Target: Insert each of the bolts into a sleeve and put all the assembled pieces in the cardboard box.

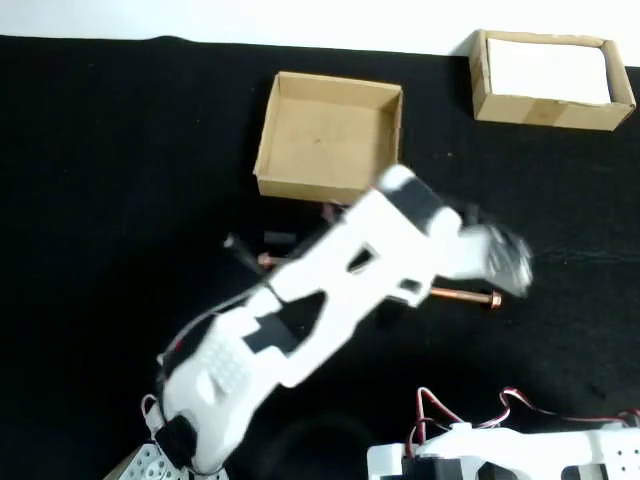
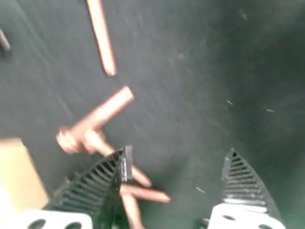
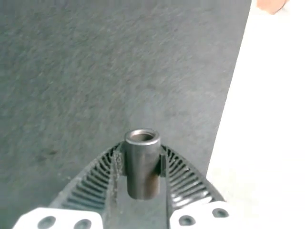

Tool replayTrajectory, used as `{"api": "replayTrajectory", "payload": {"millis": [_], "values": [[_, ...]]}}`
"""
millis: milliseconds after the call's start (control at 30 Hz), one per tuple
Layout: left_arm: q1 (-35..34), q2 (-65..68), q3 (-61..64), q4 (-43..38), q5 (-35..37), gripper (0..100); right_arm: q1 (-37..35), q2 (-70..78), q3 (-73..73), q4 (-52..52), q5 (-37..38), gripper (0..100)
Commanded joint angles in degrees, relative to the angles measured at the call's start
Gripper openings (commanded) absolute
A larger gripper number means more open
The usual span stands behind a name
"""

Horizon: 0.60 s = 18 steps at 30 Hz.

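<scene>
Black cloth covered the table (image 1: 100, 150). I saw the left arm (image 1: 330, 290) stretched from 7 toward 3 o'clock, passing below the cardboard box (image 1: 300, 186) at 12. The left gripper (image 2: 179, 152) gaped wide over loose copper bolts (image 2: 97, 117). The right gripper (image 3: 141, 155) clamped a grey sleeve (image 3: 142, 176), bore facing its camera.

There are two brown cardboard boxes: an open bare box (image 1: 325, 135) and a white-lined box (image 1: 540, 110). At least four long copper-coloured bolts (image 2: 97, 117) lie together, too blurred for an exact count. There are at least two short grey metal sleeves (image 3: 142, 167) and two white plastic robot arms (image 1: 330, 290).
</scene>
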Motion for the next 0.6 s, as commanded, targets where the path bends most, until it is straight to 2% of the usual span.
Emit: {"api": "replayTrajectory", "payload": {"millis": [0, 100, 200, 367, 567], "values": [[3.1, 3.8, -5.9, -9.1, -5.8, 30, 0.7, -1.2, 0.1, -4.0, 1.7, 0.7], [4.1, 9.3, -10.1, -16.7, 1.4, 30, 0.1, -1.1, 0.1, -4.5, 2.1, 0.7], [3.6, 13.9, -14.6, -18.6, 9.6, 30, -1.7, -1.1, 0.1, -4.5, 2.1, 0.7], [3.7, 21.0, -21.7, -21.1, 10.0, 30, -4.5, -1.5, -0.3, -4.5, 2.0, 0.7], [3.5, 28.1, -28.8, -25.8, 10.4, 30, -4.5, -1.6, -0.2, -4.4, 2.1, 0.7]]}}
